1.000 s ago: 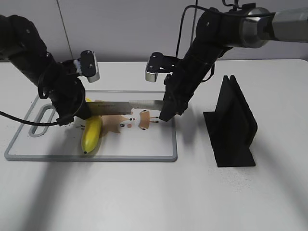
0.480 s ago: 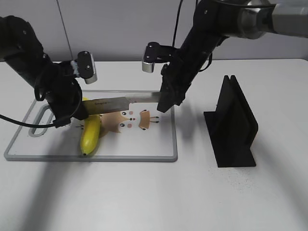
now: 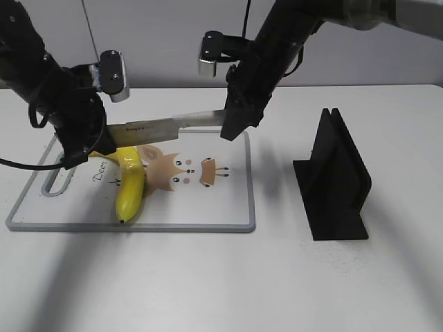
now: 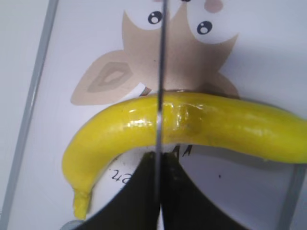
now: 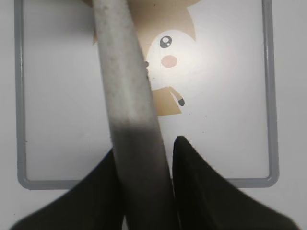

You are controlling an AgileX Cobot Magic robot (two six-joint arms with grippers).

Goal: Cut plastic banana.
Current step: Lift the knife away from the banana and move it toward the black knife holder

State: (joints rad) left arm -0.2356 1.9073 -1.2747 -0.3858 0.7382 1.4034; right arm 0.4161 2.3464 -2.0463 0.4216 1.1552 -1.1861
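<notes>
A white cutting board (image 3: 208, 214) with a grey rim and a cartoon deer print lies on the white worktop (image 3: 221, 283), toward its left edge. The plastic banana (image 3: 131, 183) rests on the left half of the board, whole, its dark tip pointing toward the worktop's near edge and its upper end under the left arm.

A long knife (image 3: 176, 124) hangs level above the board, held at both ends, and is clear of the banana in the exterior view. The left gripper (image 3: 90, 142) is clamped on one end of it: in the left wrist view its 2 dark fingers (image 4: 136, 201) close from either side on the blade, which shows edge-on as a thin line crossing the middle of the banana (image 4: 192, 127). The right gripper (image 3: 232, 128) holds the other end above the board's far right part; in the right wrist view the grey handle (image 5: 129, 105) runs between 2 dark fingers (image 5: 196, 191), pressed against the left one, while a narrow gap shows beside the right one, so I cannot tell how firm that grip is.

A black slotted knife stand (image 3: 336, 183) sits upright on the worktop toward its right edge, well apart from the board.
</notes>
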